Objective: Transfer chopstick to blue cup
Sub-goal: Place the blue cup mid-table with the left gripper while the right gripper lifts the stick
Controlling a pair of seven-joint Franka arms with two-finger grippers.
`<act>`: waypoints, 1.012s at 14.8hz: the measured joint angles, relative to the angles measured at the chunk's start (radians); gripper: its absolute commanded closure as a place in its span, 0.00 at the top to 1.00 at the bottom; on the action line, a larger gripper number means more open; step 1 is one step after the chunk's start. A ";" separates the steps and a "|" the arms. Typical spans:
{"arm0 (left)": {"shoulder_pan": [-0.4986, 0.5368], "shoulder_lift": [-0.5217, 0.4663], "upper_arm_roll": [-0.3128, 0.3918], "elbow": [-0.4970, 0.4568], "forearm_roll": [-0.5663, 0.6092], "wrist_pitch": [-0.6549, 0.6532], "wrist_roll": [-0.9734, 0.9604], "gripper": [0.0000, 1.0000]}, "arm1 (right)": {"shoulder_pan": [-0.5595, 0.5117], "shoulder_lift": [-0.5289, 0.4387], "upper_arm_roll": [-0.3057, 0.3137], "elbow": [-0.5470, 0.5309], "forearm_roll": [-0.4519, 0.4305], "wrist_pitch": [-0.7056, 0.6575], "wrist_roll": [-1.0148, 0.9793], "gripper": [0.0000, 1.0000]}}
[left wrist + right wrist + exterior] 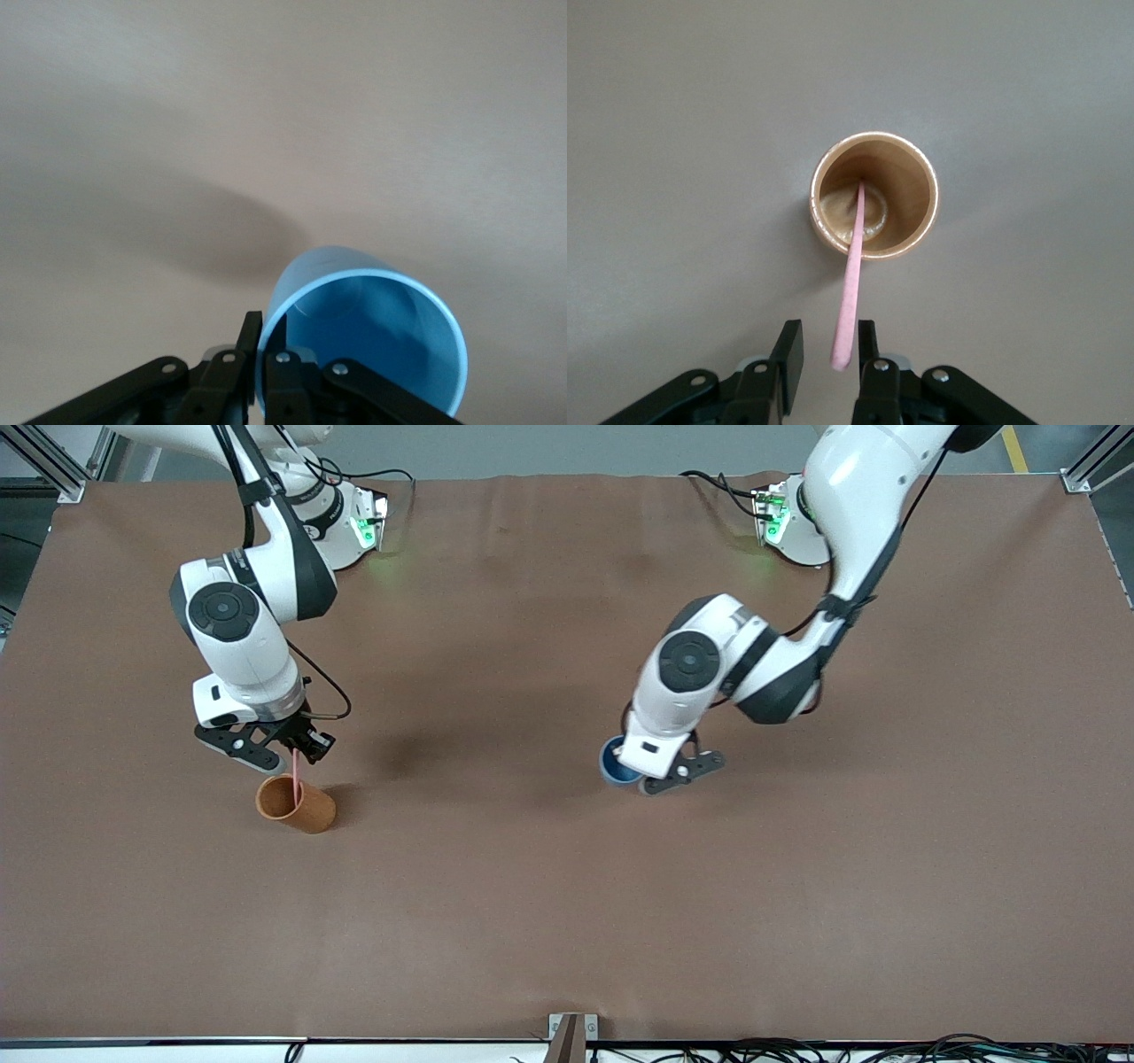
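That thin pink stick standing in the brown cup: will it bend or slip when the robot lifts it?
The chopstick looks straight and unbent while leaning on the orange-brown cup rim, so probably stiff. It is very thin and smooth-looking, so it may swivel or slip between the right gripper fingers. It is probably light, so lifting it should hardly disturb the cup.

A brown cloth (567, 921) is covering the whole desk, lying mostly flat with slight ripples along the edge by the arms' bases. Aluminium frame posts (1094, 460) are standing at the corners there, with grey floor (549, 447) showing past them. Black cables (842, 1050) are trailing along the desk's nearest edge, beside a small metal bracket (571, 1032).
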 measured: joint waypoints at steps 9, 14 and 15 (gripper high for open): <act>-0.043 0.098 -0.013 0.021 0.099 0.103 -0.145 0.60 | -0.007 -0.002 -0.005 0.004 -0.009 0.001 0.002 0.04; -0.033 0.092 -0.014 0.024 0.102 0.095 -0.144 1.00 | -0.018 -0.004 -0.009 0.068 -0.011 -0.083 0.002 0.01; -0.023 0.074 -0.015 0.029 0.106 0.061 -0.128 1.00 | -0.018 -0.006 -0.008 0.100 -0.011 -0.140 0.002 0.01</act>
